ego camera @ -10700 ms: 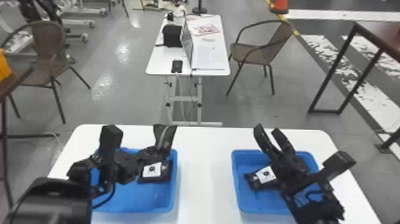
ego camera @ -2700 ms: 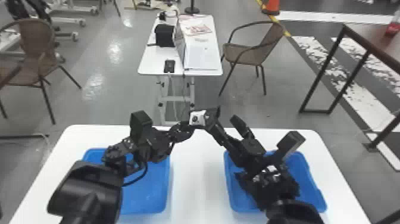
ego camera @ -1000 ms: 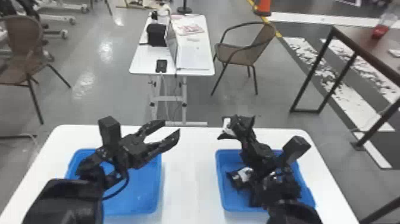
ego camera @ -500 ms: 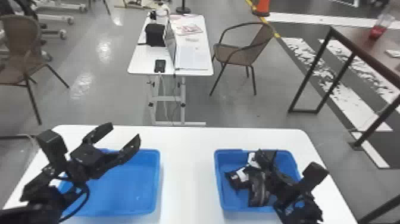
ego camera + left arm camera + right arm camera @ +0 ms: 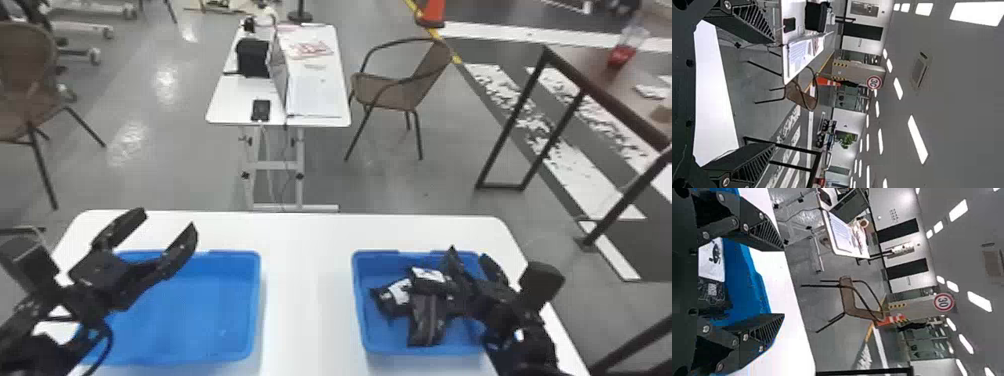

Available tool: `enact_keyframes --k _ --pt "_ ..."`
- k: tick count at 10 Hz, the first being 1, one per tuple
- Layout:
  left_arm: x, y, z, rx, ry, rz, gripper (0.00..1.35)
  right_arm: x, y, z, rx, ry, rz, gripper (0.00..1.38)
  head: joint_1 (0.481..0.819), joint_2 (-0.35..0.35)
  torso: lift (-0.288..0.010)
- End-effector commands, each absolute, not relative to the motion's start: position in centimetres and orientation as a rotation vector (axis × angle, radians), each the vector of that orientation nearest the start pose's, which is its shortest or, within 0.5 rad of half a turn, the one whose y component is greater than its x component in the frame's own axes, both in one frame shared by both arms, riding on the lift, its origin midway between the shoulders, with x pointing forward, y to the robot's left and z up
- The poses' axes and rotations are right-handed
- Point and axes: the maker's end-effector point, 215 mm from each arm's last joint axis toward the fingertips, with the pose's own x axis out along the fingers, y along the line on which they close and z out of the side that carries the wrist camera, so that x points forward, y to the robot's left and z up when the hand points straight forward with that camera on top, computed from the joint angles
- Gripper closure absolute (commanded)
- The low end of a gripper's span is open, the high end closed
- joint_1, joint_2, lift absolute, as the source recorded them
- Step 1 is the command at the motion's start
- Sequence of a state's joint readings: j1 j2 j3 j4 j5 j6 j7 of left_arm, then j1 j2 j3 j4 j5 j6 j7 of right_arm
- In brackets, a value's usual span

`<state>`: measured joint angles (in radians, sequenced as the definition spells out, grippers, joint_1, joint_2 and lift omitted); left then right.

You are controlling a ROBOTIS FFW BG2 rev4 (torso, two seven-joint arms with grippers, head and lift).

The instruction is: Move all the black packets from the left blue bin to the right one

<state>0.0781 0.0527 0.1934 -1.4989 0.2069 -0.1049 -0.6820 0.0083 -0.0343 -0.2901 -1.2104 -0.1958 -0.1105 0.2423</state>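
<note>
Packets [image 5: 426, 322] heaped in right bin [image 5: 361, 310], just below and beside right claw [image 5: 469, 254]; its fingers wide apart, gripping nothing. Left claw [image 5: 169, 218], near left bin [image 5: 200, 310], gapes empty. Packets probably light, pliable, slick: pinch mid-body. Overlap hides exact count.

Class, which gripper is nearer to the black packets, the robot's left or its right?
The right. The right gripper is at the right blue bin, close beside the black packets; the left gripper is over at the left blue bin.
</note>
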Motion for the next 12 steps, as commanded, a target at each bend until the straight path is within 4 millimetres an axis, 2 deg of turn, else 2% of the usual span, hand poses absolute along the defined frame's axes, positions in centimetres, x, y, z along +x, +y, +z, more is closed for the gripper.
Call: enact_keyframes --k 1,2,3,5,6,7,9,10,12 --pt "52.4 23.9 -36.2 -0.094 -0.034 -0.426 0.09 51.1 -36.5 -45.6 0.114 0.121 -0.102 0.16 0.695 -0.139 0.000" --pt "51.2 24.3 -35.9 -0.092 -0.044 -0.385 0.09 48.6 -36.3 -43.0 0.049 0.065 -0.086 0.17 0.695 -0.135 0.000" --pt "49.5 25.0 -36.5 -0.081 -0.045 -0.340 0.10 45.7 -35.0 -41.8 0.016 0.048 -0.053 0.17 0.695 -0.132 0.000" --pt "45.7 27.6 -36.8 -0.015 -0.078 -0.276 0.10 42.1 -31.4 -40.6 0.054 -0.022 0.035 0.17 0.695 -0.102 0.000" --pt "44.2 27.3 -37.2 0.013 -0.063 -0.276 0.10 40.6 -30.2 -40.4 0.034 -0.032 0.063 0.17 0.695 -0.082 0.000" --pt "42.9 26.3 -37.5 0.012 -0.057 -0.286 0.10 38.8 -29.9 -40.5 0.015 -0.047 0.075 0.17 0.695 -0.048 0.000" --pt "40.5 25.6 -39.2 -0.016 -0.019 -0.245 0.10 36.0 -30.3 -41.7 0.011 -0.033 0.063 0.17 0.695 -0.050 0.000" --pt "39.4 26.7 -39.6 -0.022 -0.010 -0.181 0.10 35.6 -30.2 -42.1 0.006 -0.022 0.067 0.17 0.695 -0.058 0.000" --pt "38.3 25.9 -40.8 -0.052 0.021 -0.171 0.10 35.0 -29.9 -42.4 -0.003 -0.008 0.078 0.17 0.695 -0.048 0.000"
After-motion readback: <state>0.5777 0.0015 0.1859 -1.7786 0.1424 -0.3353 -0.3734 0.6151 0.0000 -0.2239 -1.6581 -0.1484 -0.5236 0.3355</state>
